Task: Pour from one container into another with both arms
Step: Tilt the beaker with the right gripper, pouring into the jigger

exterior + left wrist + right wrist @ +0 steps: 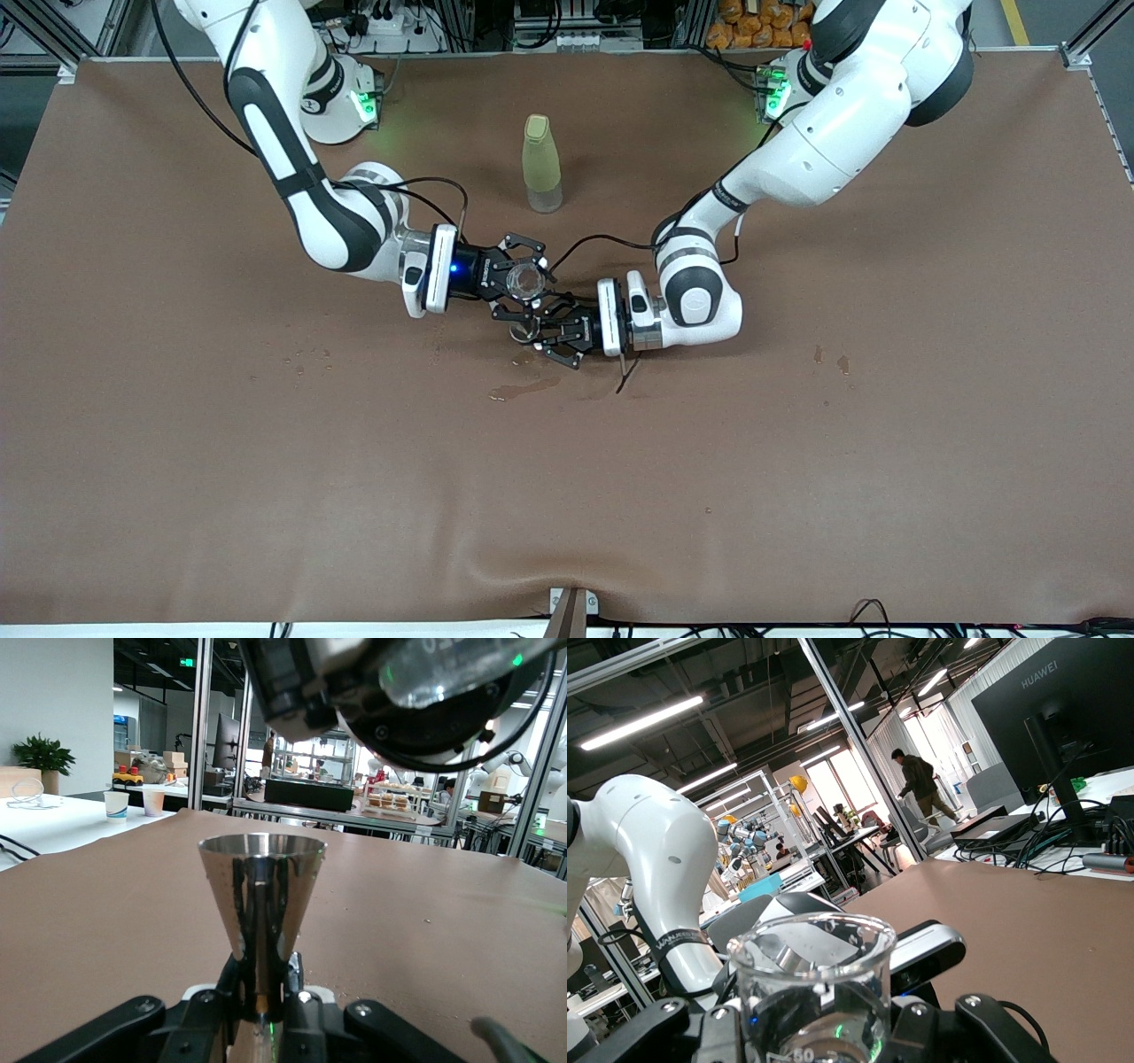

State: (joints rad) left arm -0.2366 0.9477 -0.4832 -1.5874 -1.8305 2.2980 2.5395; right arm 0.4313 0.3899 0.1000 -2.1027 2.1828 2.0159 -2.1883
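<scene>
Mid-bench, the right gripper [524, 282] has its jaws closed around a clear glass beaker [528, 281] with printed marks. Just beside it, the left gripper [542, 338] clamps the narrow waist of a shiny steel jigger [260, 904], upright. A yellowish bottle [541, 164] stands toward the bases' edge.
</scene>
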